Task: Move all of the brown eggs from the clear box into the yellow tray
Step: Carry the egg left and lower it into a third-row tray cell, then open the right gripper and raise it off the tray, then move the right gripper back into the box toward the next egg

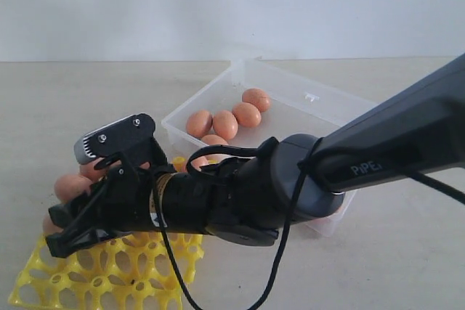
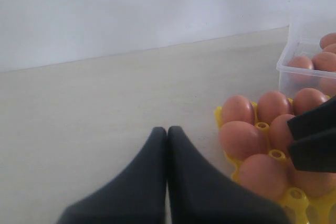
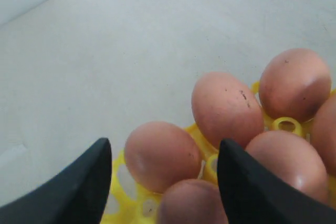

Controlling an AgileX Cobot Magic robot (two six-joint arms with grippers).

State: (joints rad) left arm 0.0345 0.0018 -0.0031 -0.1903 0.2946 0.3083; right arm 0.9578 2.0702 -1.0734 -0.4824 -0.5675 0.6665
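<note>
The right tool [image 3: 164, 148] hangs spread wide over the yellow tray [image 1: 109, 281], at seven o'clock in the exterior view. One brown egg [image 3: 160, 156] sits between its fingers, touching neither. At one o'clock, the clear box [image 1: 320, 103] holds more eggs [image 1: 225, 125]. The left tool [image 2: 167, 129] is closed and empty.

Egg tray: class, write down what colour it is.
The egg tray is bright yellow; it shows best in the exterior view.

Bare table [image 2: 105, 108] beside the yellow tray [image 2: 296, 205]; tight gaps between its brown eggs [image 3: 226, 106].
</note>
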